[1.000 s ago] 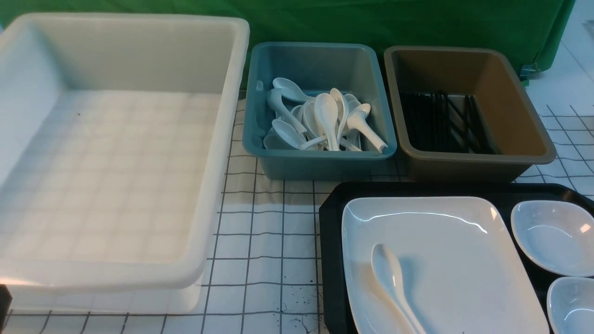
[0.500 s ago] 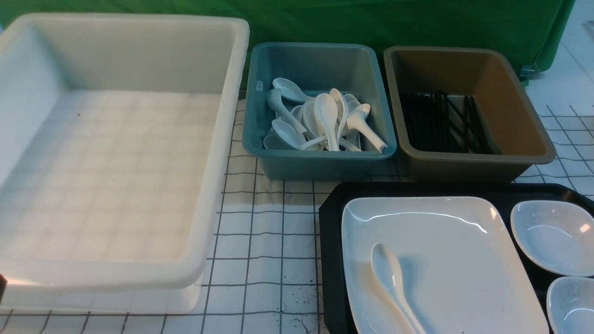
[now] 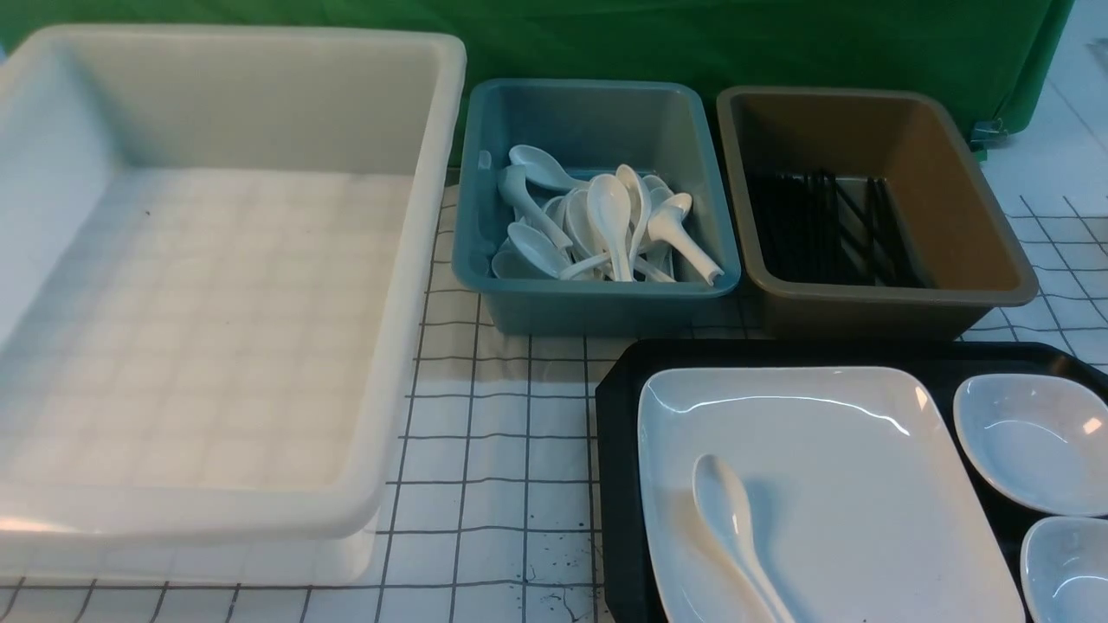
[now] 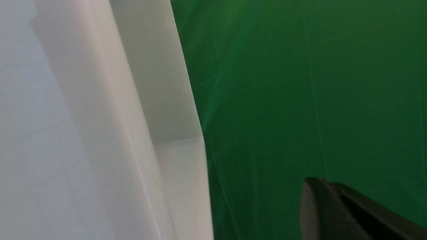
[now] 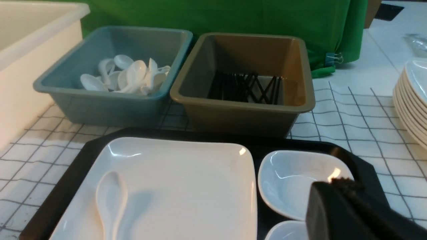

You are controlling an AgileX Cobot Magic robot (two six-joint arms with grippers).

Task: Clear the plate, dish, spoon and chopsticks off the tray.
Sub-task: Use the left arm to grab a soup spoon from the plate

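The tray (image 3: 616,450) sits at 4 o'clock in the front view, its near and right edges cut off by the frame. The plate (image 3: 831,433) fills most of it, leaving only a thin black strip at the plate's 9 and 12 o'clock sides. The spoon (image 3: 731,528) lies on the plate toward its 7 o'clock corner, bowl pointing to 12 and handle running to 5. At the plate's 3 o'clock are the far dish (image 3: 1030,441) and, nearer, the near dish (image 3: 1069,571), both just beside the plate's edge.

The tray's far rim comes right up to the brown tub (image 3: 874,303) at 12 o'clock (whether they touch I cannot tell). The chopsticks (image 3: 822,229) lie in that tub. The blue tub (image 3: 597,311), at 11 o'clock, holds a heap of white spoons (image 3: 606,225), and only a narrow gap parts the two tubs. The big white bin (image 3: 415,260) stands at 9 o'clock, its rim just beside the blue tub. A strip of gridded cloth (image 3: 502,450) lies open between bin and tray.

The left gripper (image 4: 328,196) is clenched on nothing, beside the bin's outer wall with the green backdrop (image 4: 300,83) behind. The right gripper (image 5: 337,196), likewise clenched and empty, hangs over the tray's dish side. A stack of plates (image 5: 412,100) sits on the cloth at the tray's 2 o'clock.
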